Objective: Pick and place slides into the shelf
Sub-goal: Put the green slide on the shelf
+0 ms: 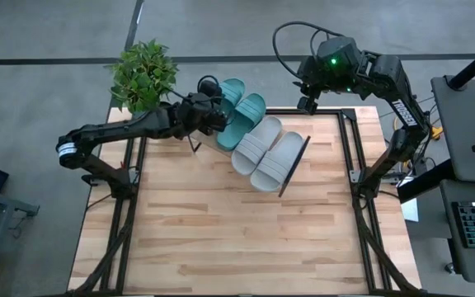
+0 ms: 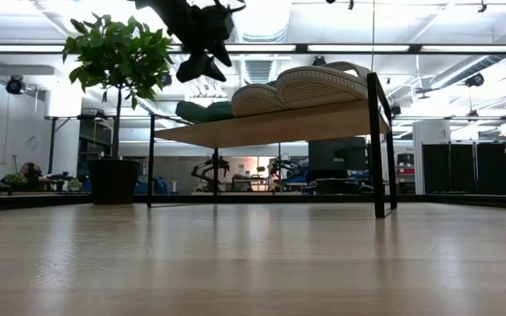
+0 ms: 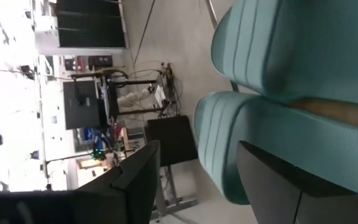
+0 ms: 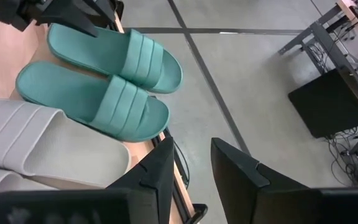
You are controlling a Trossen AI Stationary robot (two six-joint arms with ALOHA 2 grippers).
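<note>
Two teal-green slides [image 1: 242, 111] and two light grey slides [image 1: 269, 151] lie side by side on the slanted wooden shelf [image 2: 271, 127] at the table's far middle. The right wrist view shows the teal pair [image 4: 104, 81] and parts of both grey ones [image 4: 42, 149]. My left gripper [image 1: 218, 120] is open and hangs above the shelf's left end; in the low view it [image 2: 200, 63] is clear above the teal slides [image 2: 202, 111]. My right gripper [image 1: 308, 103] is open and hovers beyond the table's far edge, right of the shelf.
A potted plant [image 1: 143, 74] stands at the table's far left corner, close behind my left arm. The shelf's black wire frame [image 1: 293, 165] marks its right end. Bare wooden tabletop [image 1: 237, 231] stretches from the shelf to the near edge.
</note>
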